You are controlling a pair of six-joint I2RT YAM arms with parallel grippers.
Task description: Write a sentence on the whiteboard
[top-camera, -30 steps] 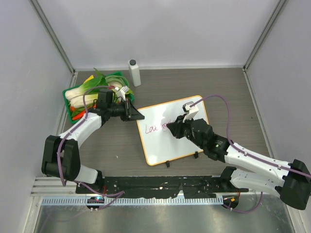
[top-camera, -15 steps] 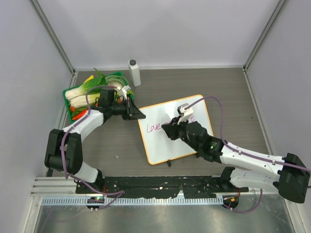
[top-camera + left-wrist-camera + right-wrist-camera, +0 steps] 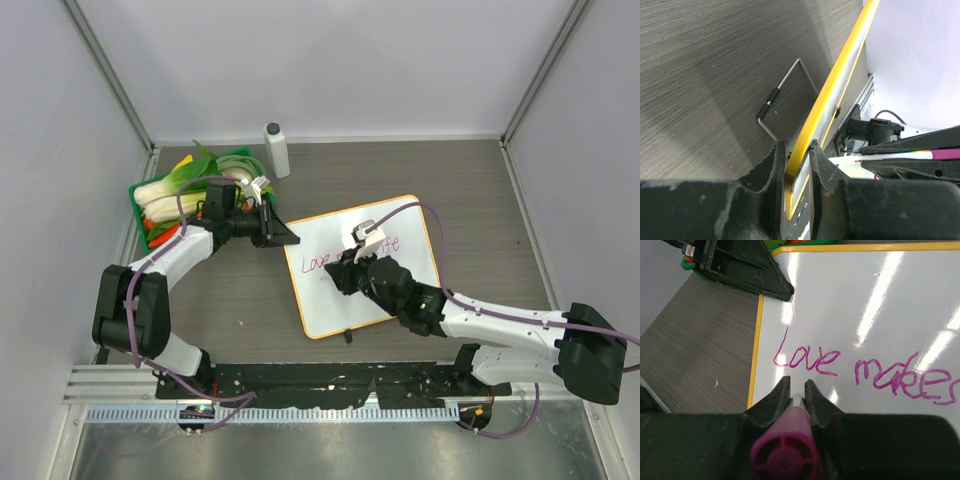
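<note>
A: Progress so far, as you saw it?

B: Three words. The sentence (image 3: 888,383) read "Love makes life" in pink on the whiteboard (image 3: 330,305), straight ahead of the right gripper (image 3: 797,385). That one was pinching a magenta marker (image 3: 785,452) between its fingers. The tip pointed at bare board just under "Love"; I couldn't tell whether it touched. I judged the line unfinished, with more words left to write.

A: And the board itself?

B: Its orange frame sat clamped between the fingers of the left gripper (image 3: 796,150), at the corner nearest the tray.

A: Any containers?

B: A green tray (image 3: 133,195) lay behind that gripper, heaped with vegetables (image 3: 170,190): leeks or similar, plus something orange. A white bottle (image 3: 277,150) stood beyond it, contents unseen.
</note>
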